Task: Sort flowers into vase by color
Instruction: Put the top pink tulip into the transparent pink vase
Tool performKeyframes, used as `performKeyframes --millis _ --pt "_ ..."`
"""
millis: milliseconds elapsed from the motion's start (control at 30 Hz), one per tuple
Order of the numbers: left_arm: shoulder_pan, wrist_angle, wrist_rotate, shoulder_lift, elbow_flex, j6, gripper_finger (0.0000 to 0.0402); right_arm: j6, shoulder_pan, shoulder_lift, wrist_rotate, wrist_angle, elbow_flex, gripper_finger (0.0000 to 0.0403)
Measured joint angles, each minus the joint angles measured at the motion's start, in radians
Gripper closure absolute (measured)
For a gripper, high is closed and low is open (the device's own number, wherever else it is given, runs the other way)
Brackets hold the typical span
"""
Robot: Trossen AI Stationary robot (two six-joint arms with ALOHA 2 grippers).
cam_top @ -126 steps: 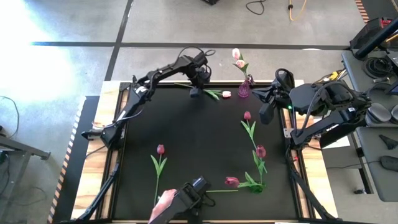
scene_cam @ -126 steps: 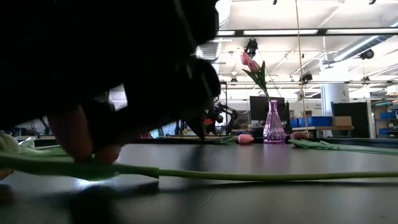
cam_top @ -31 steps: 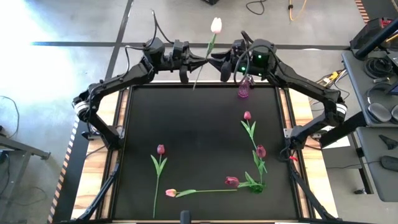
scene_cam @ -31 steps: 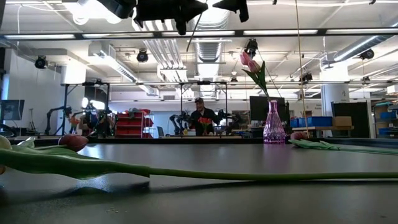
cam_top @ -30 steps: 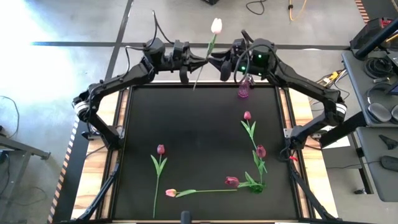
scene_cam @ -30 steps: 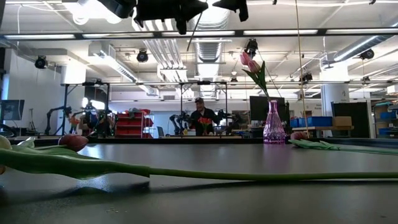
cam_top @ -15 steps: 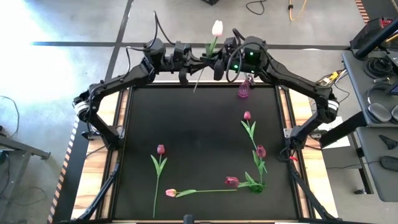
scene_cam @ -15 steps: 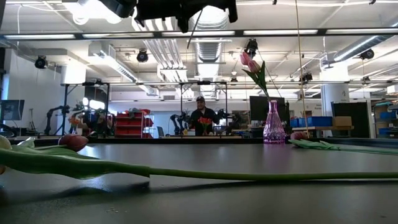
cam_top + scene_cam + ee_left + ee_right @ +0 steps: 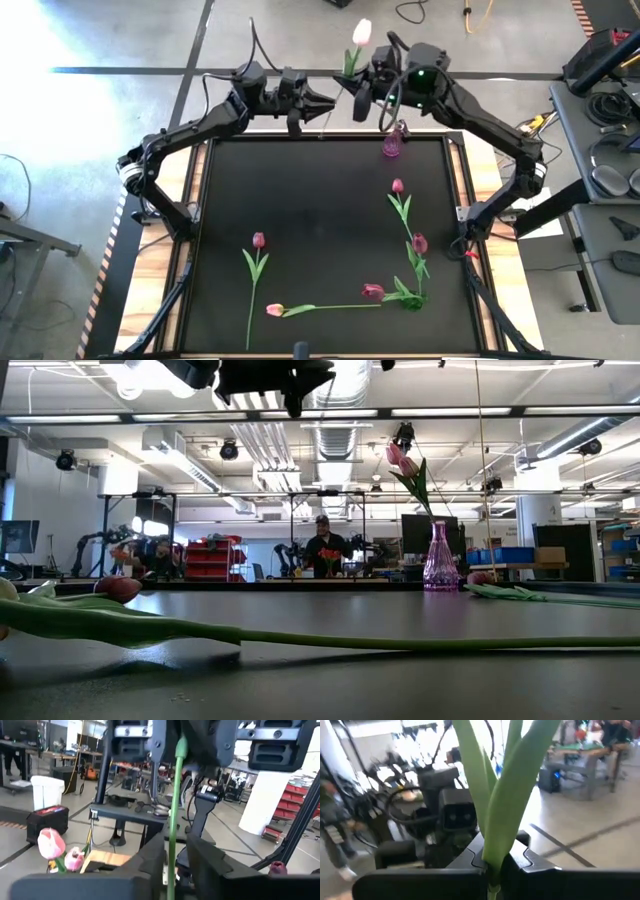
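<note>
1. Your right gripper (image 9: 358, 97) is clamped on the green stem of a pale tulip (image 9: 361, 31), raised above the far edge of the table; in the right wrist view the smooth, flat leaves (image 9: 512, 795) rise straight out from between the dark fingers.
2. Your left gripper (image 9: 322, 104) sits just beside it, nose to nose with the right one. In the left wrist view the thin stem (image 9: 172, 815) runs up between its fingers, which stand slightly apart around it; you cannot tell from these views whether they touch it.
3. Near the right gripper, at the far edge of the black mat (image 9: 320, 220), stands a small purple glass vase (image 9: 392, 143) with a narrow neck and round belly, already holding two pink tulips (image 9: 405, 463).
4. Four more flowers lie flat on the mat: three dark maroon heads down the right side (image 9: 398, 186) (image 9: 419, 243) (image 9: 373, 291), and one more on the left (image 9: 258, 241).
5. A pink-headed tulip (image 9: 274, 310) lies along the near edge, its long stem (image 9: 400, 643) stretching across the low view.
6. No brand, label or writing can be read on anything here.
7. Beyond the table, a person (image 9: 322, 546) sits in the workshop behind.
</note>
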Motion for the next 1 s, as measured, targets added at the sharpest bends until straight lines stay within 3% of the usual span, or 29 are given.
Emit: performKeyframes --millis 267,467,767,1000 --pt "0.002 -0.058 -0.004 0.0 0.0 0.042 0.0249 -0.238 -0.048 -0.02 0.06 -0.34 0.231 0.039" --pt "0.008 -0.062 -0.059 0.0 0.003 0.063 0.0224 -0.359 -0.224 -0.071 0.079 -0.5 0.274 0.039" --pt "0.022 -0.065 -0.138 -0.003 0.006 0.06 0.0223 -0.387 -0.438 -0.175 0.054 -0.542 0.116 0.0391" --pt "0.018 -0.082 -0.138 -0.005 0.007 0.055 0.0223 -0.354 -0.458 -0.251 0.054 -0.412 -0.161 0.0391"
